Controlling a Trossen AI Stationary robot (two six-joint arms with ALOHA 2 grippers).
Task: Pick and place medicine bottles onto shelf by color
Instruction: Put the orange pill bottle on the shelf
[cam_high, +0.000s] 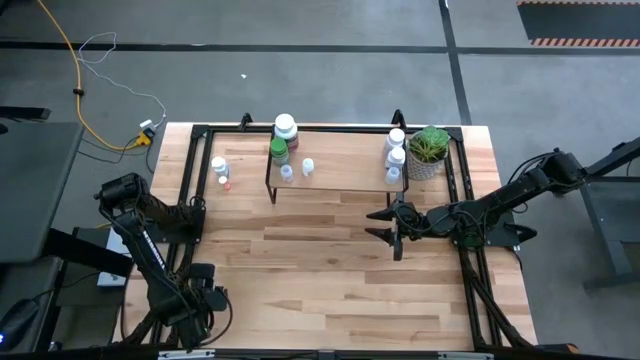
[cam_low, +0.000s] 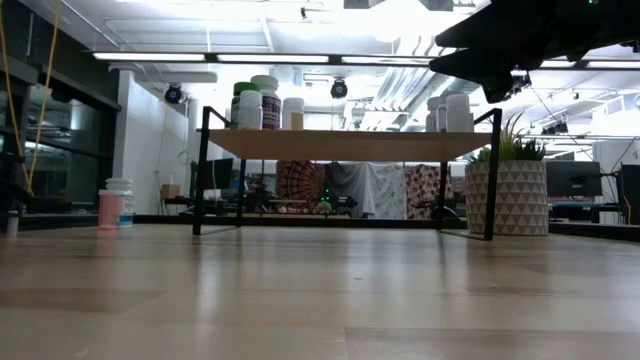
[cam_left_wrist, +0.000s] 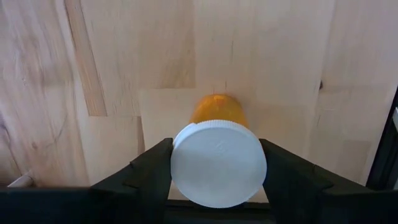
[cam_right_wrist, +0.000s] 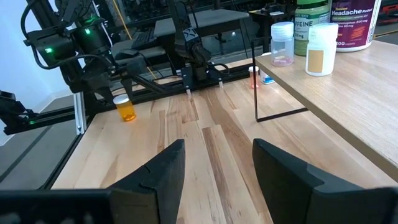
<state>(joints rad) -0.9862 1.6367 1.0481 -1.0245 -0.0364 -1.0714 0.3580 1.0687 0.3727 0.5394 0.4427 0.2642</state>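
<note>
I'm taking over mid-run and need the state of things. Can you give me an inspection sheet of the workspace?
Surface: light-wood tabletop, bare across its middle.
Job's things: shelf carries bottles at both ends, including a green-capped bottle and a large white-capped bottle; two small bottles stand on the table left of the shelf; an orange bottle with white cap stands near the table's left front corner.
Clutter: potted plant beside the shelf's right end.
Grippers: left claw straddles the orange bottle's cap, contact unclear; right claw open, empty, in front of the shelf.
Cables: yellow cable on the floor, off the table.
Surroundings: grey floor; nobody seen.
</note>
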